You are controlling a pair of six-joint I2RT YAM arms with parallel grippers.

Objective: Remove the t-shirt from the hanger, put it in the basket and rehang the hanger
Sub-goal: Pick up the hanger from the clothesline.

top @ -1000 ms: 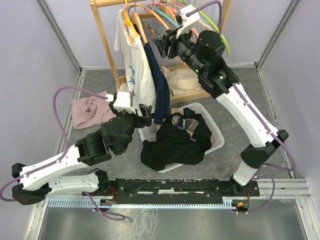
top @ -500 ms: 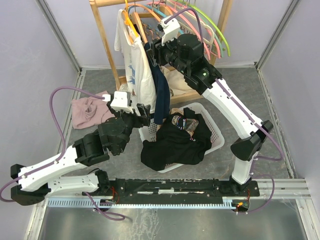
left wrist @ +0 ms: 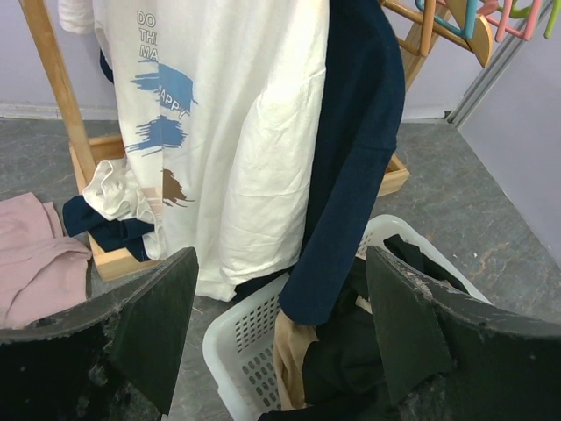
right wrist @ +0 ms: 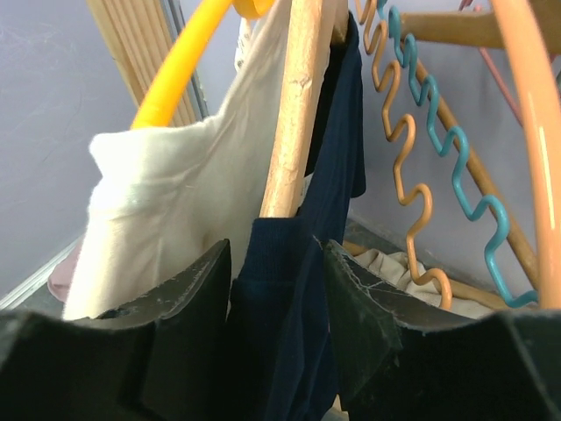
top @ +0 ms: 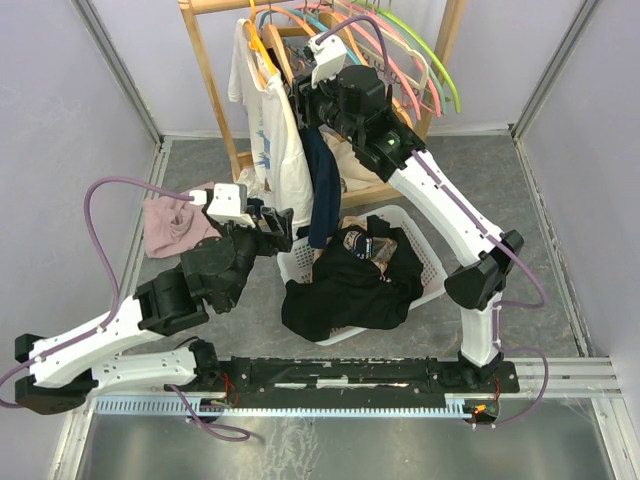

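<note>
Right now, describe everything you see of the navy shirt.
The navy shirt is dark blue, soft ribbed cloth. It hangs limp and long from a wooden hanger on the rack. Its side lies against the white shirt, and its lower end dangles near the basket rim. The right gripper straddles its shoulder, one finger on each side. Whether it pinches the cloth is unclear.

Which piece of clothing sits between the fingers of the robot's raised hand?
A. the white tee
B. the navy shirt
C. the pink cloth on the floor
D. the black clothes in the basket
B: in the right wrist view, the navy shirt fills the gap between the fingers of the right hand, while the white tee hangs off to one side.
</note>
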